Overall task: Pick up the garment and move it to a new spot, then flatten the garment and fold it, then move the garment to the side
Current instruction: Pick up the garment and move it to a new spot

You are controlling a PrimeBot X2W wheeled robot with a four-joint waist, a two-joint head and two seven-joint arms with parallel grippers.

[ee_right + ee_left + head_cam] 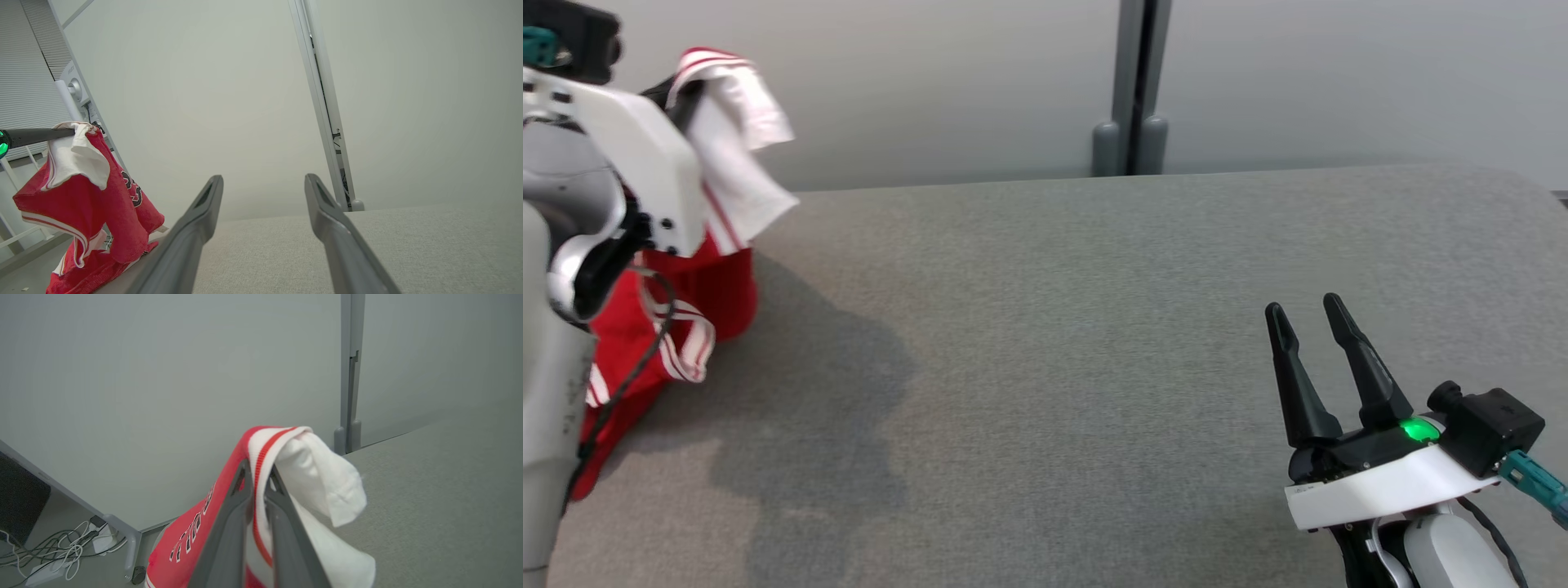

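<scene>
- The left gripper (pixel 255 471) is clamped on the garment (pixel 707 286). Its two fingers are pressed together over the striped hem (pixel 265 437), with cloth spilling down either side of them.
- The garment is a red jersey with white trim and a white inner face. It hangs at the table's (pixel 1054 327) 9 o'clock end in the head view. The top is lifted clear, and the lowest folds seem to trail at the table edge.
- Its long axis runs about 12 to 6 o'clock, straight down from the grip, bunched and not spread out.
- The right gripper (pixel 1303 309) stands with its jaws wide apart and nothing between them. It sits well above the table at 4 o'clock in the head view.
- From the right gripper the garment lies toward 10 o'clock and well apart, so the left arm is the one placed to carry it.
- Bare table stretches toward 3 o'clock from the garment, and a new spot would likely be there.
- Black-edged lettering (pixel 192 533) runs along the red cloth, and part of a numeral (pixel 132 192) shows in the right wrist view. Both are too creased to read.
</scene>
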